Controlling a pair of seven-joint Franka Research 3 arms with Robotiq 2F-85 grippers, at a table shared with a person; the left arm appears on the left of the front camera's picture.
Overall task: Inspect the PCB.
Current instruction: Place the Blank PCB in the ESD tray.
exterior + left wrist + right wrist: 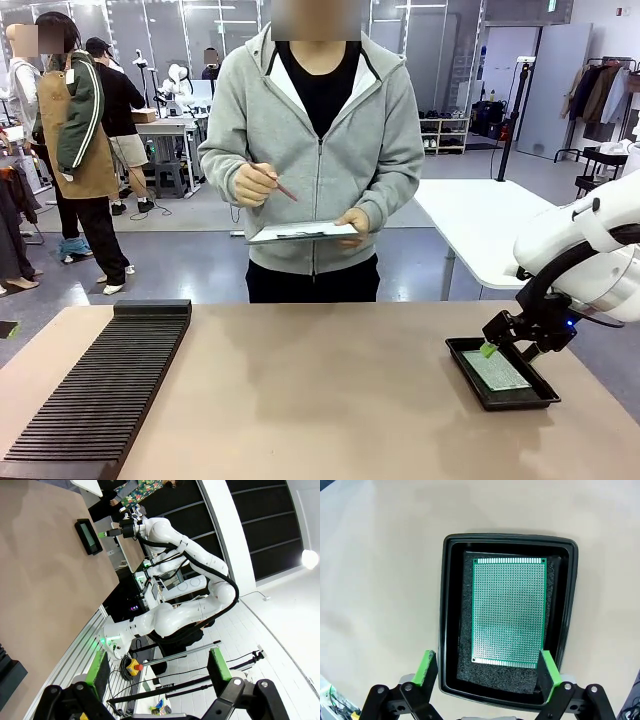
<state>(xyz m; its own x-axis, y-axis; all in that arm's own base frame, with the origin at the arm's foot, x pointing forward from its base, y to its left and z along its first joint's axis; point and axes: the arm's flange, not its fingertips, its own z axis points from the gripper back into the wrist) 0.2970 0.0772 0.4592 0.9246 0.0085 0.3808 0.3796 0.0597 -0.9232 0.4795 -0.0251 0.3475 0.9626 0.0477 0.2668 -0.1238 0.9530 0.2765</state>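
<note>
The PCB [509,611], a green perforated board, lies flat on black foam inside a shallow black tray [449,605]. In the front view the same PCB [497,370] rests in the tray [470,375] at the table's right. My right gripper [497,345] hovers just over the tray's far end, jaws wide apart and holding nothing. Its wrist view has the right gripper [487,672] straddling the tray's near end, one green pad outside the rim and one inside it. My left gripper [157,672] stands open, off the table's side and away from the tray [88,536].
A person stands at the far side holding a white clipboard [300,233] and a pen [281,187]. A long black ribbed rack [100,385] fills the table's left. The tan tabletop between rack and tray is bare. The table's right edge runs close to the tray.
</note>
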